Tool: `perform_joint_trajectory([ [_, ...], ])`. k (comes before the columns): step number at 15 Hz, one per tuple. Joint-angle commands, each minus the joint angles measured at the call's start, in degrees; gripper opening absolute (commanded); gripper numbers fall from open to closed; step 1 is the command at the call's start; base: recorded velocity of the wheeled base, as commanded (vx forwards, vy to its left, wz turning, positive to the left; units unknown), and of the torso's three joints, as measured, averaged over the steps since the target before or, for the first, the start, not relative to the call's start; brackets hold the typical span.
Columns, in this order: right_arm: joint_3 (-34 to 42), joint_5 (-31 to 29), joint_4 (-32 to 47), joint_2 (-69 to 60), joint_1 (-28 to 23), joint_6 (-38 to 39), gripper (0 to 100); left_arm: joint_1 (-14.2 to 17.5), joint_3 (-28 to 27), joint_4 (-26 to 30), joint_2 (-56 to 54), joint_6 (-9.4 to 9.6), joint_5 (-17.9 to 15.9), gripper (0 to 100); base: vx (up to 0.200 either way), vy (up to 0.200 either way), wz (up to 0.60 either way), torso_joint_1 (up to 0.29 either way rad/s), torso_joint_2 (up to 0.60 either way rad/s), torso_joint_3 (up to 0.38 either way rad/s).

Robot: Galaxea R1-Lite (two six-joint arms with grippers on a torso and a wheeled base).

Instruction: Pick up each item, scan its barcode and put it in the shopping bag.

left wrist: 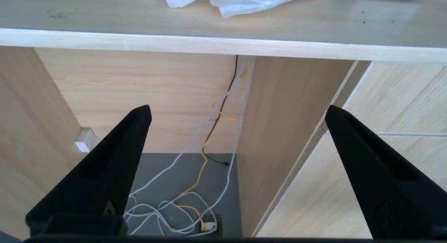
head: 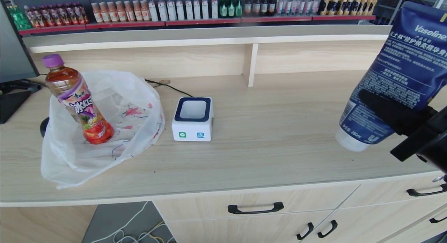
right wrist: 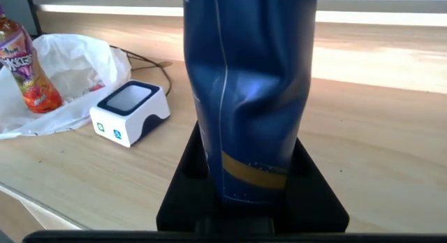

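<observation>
Gripping the tube (head: 401, 68) tight in my right claw (right wrist: 250, 180), I've seemingly yet to scan it; the bottle (head: 78, 100) already stands in the bag (head: 139, 107).

counter (head: 272, 131) btw scanner (head: 192, 119) & tube (head: 394, 79): open | bottle (head: 78, 100) upright in bag (head: 145, 105)

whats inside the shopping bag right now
One drink bottle with a purple cap leans with its base inside the open shopping bag. Nothing else shows in it, though the crumpled folds at the front could cover something flat.
</observation>
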State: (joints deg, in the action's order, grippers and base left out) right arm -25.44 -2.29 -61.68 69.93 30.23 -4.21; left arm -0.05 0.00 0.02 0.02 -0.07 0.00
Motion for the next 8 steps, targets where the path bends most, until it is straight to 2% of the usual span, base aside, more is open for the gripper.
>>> perform_joint_trajectory([
  [1,0.0,0.0,0.2,0.7,0.0,0.0,0,0.0,0.0,0.0,0.0,-0.01,0.0,100,0.0,0.2,0.0,-0.002,0.01,0.007],
  [8,-3.3,0.2,-0.3,3.5,-2.3,0.0,0,0.0,0.0,0.1,0.0,-0.1,0.0,100,0.0,0.2,0.0,0.0,0.0,0.003],
])
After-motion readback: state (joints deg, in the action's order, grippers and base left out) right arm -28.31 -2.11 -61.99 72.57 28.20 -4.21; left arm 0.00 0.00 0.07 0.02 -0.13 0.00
